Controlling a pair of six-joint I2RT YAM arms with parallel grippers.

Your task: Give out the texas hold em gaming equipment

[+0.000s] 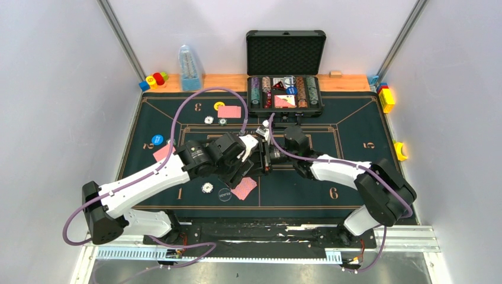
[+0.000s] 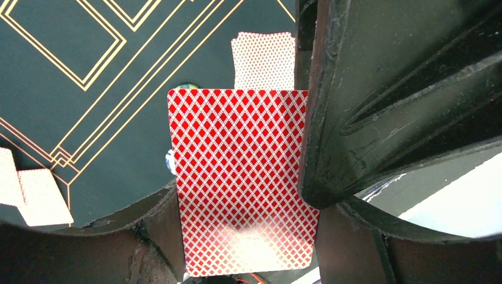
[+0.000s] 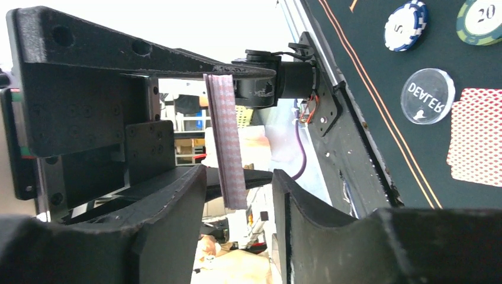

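Through the left wrist camera, my left gripper (image 2: 240,195) pinches a red-backed deck of cards across its width, back toward the lens. One long edge is tucked behind my right-hand finger (image 2: 385,118), and the other meets the opposite finger at the lower corner. Below lies the dark green mat (image 2: 89,118) with its gold lines. Overlapping cards lie flat just past the held deck, and more pale cards (image 2: 35,195) lie at the left edge. Two chip rims peep out from behind the held deck.

Through the right wrist camera, my right gripper (image 3: 240,177) stands spread. The red-backed deck shows nearly edge-on and upright. Its lower end hangs between my fingers, with a clear gap on the right side. I cannot tell whether the left finger touches it. On the mat to the right lie a clear DEALER button (image 3: 427,96), a blue-and-white chip (image 3: 405,25) and a green chip (image 3: 480,21) marked 20. Overlapping flat cards lie just beside the button.

From above, my two arms meet over the middle of the mat, in front of the open black case (image 1: 285,53) holding rows of chips. A card by the 3 (image 1: 229,111), a card by the 2 (image 1: 161,152) and overlapping front cards (image 1: 244,188) lie flat. A yellow disc (image 1: 219,106) and a blue disc (image 1: 157,139) lie on the left half.
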